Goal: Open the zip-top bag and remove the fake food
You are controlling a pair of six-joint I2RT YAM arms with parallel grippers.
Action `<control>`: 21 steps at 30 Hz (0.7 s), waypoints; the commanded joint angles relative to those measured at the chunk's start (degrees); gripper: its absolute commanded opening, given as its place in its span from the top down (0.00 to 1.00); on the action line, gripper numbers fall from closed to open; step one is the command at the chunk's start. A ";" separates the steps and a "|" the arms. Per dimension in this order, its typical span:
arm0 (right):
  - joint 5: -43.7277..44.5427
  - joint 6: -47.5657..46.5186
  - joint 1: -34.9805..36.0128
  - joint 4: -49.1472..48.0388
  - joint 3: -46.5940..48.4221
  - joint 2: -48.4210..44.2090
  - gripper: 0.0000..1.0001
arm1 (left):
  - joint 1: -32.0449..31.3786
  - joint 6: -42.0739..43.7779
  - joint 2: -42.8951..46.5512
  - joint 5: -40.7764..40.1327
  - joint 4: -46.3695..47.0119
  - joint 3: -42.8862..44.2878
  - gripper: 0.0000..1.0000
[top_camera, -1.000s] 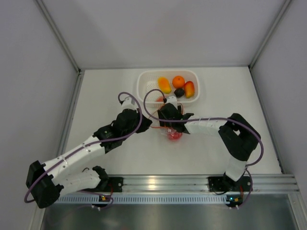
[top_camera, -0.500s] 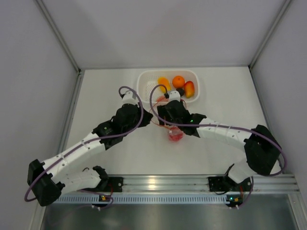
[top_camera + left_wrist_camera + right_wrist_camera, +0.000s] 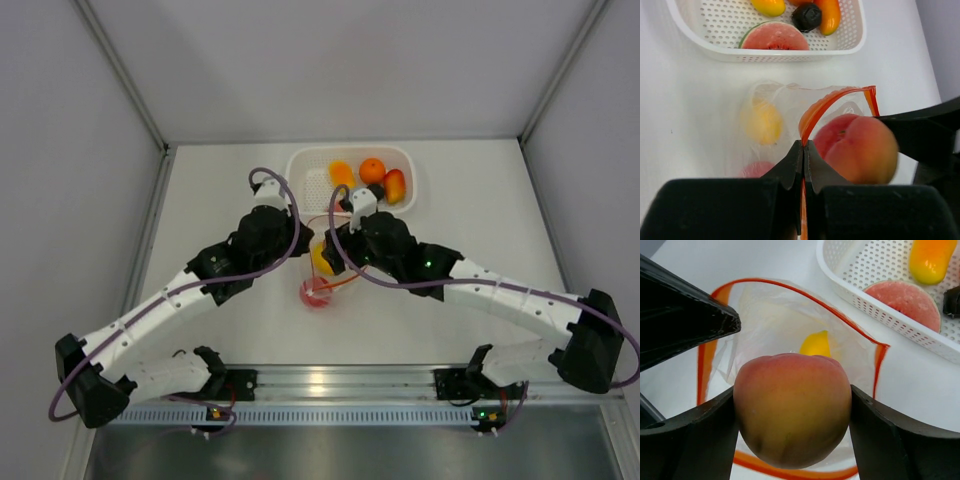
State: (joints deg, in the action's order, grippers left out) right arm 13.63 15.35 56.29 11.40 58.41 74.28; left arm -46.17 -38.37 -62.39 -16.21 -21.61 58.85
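Looking slippery, the peach [image 3: 792, 390] is clamped at its middle by the right gripper [image 3: 792, 410]; the limp bag [image 3: 775, 102] is pinched at its rim by the left gripper [image 3: 803, 150].

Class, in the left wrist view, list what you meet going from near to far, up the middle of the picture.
The left gripper → the bag it pinches → the basket, near wall → watermelon slice → dark fruit.
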 commanded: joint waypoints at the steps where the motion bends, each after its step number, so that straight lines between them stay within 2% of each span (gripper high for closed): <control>1: -0.61 -1.91 0.48 0.64 4.60 -4.40 0.49 | 0.21 0.67 0.69 -4.78 -3.09 0.83 1.00; 5: -9.74 -1.03 -2.57 1.52 6.71 -8.17 0.48 | 0.21 -0.74 0.87 -7.43 -4.76 -0.14 1.00; 10: -10.29 -0.67 -10.75 2.74 9.69 -9.16 0.49 | 0.29 -1.53 1.66 -7.44 -4.85 -1.28 1.00; 13: -8.62 -1.03 -16.38 3.46 13.47 -4.95 0.49 | 0.29 -2.41 2.45 -7.44 -4.85 -2.51 1.00; 17: -9.68 -0.85 -23.49 4.94 21.54 6.88 0.48 | 0.29 -3.46 3.41 -6.82 -4.76 -3.30 1.00; 21: -7.22 -1.90 -25.18 6.87 30.25 19.12 0.46 | 0.29 -4.17 4.99 -6.38 -4.76 -3.65 1.00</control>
State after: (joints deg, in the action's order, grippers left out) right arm 5.41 14.52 32.16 15.73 83.61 86.52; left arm -46.11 -41.28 -59.64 -22.37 -26.33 55.59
